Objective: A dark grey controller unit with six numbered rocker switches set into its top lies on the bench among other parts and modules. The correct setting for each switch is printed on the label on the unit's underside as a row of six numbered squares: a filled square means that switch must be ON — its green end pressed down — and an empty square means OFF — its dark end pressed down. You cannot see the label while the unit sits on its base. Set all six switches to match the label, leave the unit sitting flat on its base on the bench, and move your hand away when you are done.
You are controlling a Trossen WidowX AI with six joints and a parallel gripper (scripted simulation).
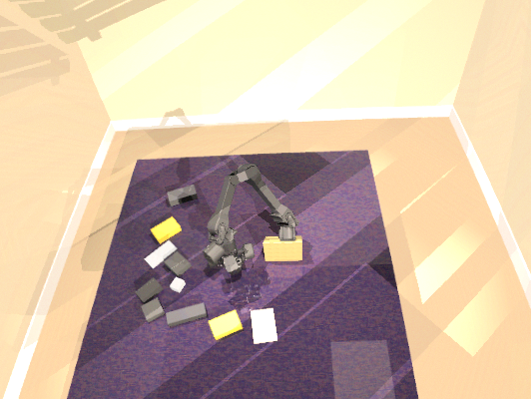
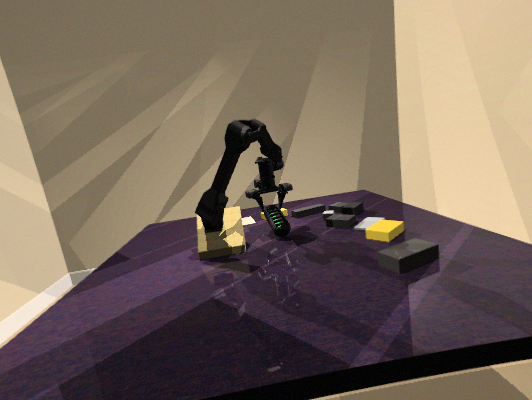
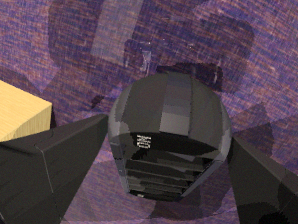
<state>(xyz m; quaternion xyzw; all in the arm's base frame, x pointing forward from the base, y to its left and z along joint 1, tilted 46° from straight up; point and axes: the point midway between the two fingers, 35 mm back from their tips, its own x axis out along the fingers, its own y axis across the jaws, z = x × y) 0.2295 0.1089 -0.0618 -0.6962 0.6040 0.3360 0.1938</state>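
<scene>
Claw (image 2: 270, 197) clamped wide on the controller unit (image 2: 277, 221), 1 finger on each side, unit lifted and tipped steeply so the switch face looks toward the exterior camera. Held just beside the tan base block (image 2: 220, 238), above the purple mat (image 2: 150, 320), lower end near the mat and possibly touching it; hard to tell from these angles. Green ends of the rocker switches (image 2: 274, 217) showing as a row down the tilted face. In the wrist view, only the rounded end of the unit (image 3: 169, 132) and a few dark switch edges visible; no label in sight, underside turned away from all 3 views.

Judged progress: early to middle. Lift and tilt under way, label probably not yet read, no sign that any of the 6 switches has been set. Left to do: expose the underside, read the squares, set the unit flat on its base, press the switches, withdraw. Other modules (image 2: 407, 254) lying well apart on the mat.
</scene>
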